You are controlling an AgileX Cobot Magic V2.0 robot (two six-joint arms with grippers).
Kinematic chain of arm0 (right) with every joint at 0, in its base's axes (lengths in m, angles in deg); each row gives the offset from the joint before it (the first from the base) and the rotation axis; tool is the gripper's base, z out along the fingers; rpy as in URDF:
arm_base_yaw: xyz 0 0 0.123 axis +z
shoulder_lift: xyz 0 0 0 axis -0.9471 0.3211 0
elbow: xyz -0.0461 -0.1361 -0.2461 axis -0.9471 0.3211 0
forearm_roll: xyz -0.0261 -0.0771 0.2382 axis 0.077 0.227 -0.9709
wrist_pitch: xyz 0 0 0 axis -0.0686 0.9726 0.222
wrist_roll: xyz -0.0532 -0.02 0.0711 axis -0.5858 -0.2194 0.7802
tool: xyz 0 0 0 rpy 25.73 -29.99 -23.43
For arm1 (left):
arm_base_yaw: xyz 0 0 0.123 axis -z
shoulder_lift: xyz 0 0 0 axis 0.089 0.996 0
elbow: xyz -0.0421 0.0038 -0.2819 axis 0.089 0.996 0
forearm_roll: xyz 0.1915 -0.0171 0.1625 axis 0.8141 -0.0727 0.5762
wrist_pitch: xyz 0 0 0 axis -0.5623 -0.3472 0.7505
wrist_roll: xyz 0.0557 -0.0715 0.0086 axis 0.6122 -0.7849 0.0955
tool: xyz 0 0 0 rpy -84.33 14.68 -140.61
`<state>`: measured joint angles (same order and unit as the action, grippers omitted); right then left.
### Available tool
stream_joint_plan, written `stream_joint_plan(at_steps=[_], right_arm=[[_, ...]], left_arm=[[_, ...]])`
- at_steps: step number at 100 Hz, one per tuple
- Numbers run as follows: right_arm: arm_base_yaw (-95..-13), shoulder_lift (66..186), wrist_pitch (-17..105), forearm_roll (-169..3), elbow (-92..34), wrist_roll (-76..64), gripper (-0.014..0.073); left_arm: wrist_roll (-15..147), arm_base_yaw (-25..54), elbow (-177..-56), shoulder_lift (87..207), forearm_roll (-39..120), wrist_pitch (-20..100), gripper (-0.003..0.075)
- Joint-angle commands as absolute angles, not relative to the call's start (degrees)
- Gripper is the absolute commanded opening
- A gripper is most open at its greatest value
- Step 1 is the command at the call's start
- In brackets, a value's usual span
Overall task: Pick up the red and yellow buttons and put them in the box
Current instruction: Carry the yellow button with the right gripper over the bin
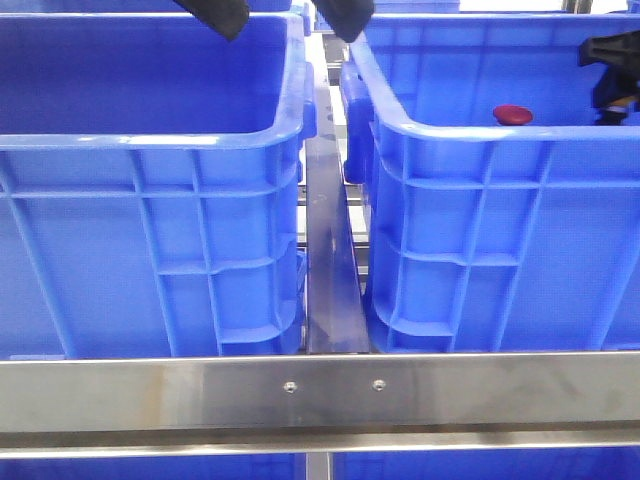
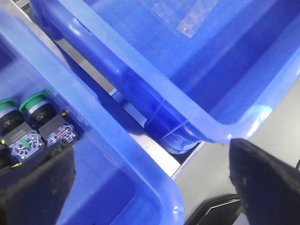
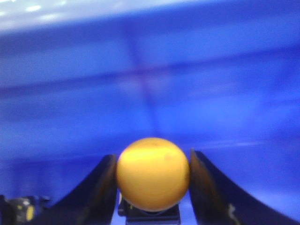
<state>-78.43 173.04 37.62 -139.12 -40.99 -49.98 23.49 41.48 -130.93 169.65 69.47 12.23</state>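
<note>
Two alike blue boxes stand side by side, the left box [image 1: 150, 140] and the right box [image 1: 480, 150]. A dark red button [image 1: 512, 114] shows just above the right box's near rim, inside it. The yellow button [image 3: 153, 180] fills the space between my right gripper's fingers. My right gripper [image 3: 153, 187] is shut on it, against a blue wall, and shows as a black shape [image 1: 612, 70] over the right box. My left gripper [image 2: 150, 187] stands wide open above the gap between the boxes, with nothing between its fingers [image 2: 37, 187].
A steel rail [image 1: 320, 395] crosses the front, and a metal strip [image 1: 330, 270] runs between the boxes. In the left wrist view, green buttons [image 2: 35, 105] with contact blocks lie in one box. Clear tape [image 2: 197, 16] is stuck on the other box's floor.
</note>
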Motion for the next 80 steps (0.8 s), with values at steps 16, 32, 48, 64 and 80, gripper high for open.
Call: stream_joint_plan(at_steps=[16, 32, 48, 64, 80], right_arm=[[-78.5, 172.3, 38.3, -139.7, -44.5, -50.6, 0.0202], [-78.5, 172.3, 38.3, -139.7, -44.5, -50.6, 0.0202], [-78.5, 172.3, 39.2, -139.7, -44.5, -50.6, 0.0287], [-78.5, 172.3, 40.6, -139.7, -44.5, -50.6, 0.0440], [-78.5, 172.0, 41.1, -139.7, -44.5, -50.6, 0.0443]], left_arm=[[23.5, 41.9, -132.8, 167.8, 69.5, 15.1, 0.0616], [23.5, 41.9, -132.8, 167.8, 69.5, 15.0, 0.0616], [23.5, 41.9, -132.8, 167.8, 69.5, 14.7, 0.0616], [23.5, 41.9, -132.8, 167.8, 69.5, 14.5, 0.0616], [23.5, 41.9, -132.8, 167.8, 69.5, 14.4, 0.0616]])
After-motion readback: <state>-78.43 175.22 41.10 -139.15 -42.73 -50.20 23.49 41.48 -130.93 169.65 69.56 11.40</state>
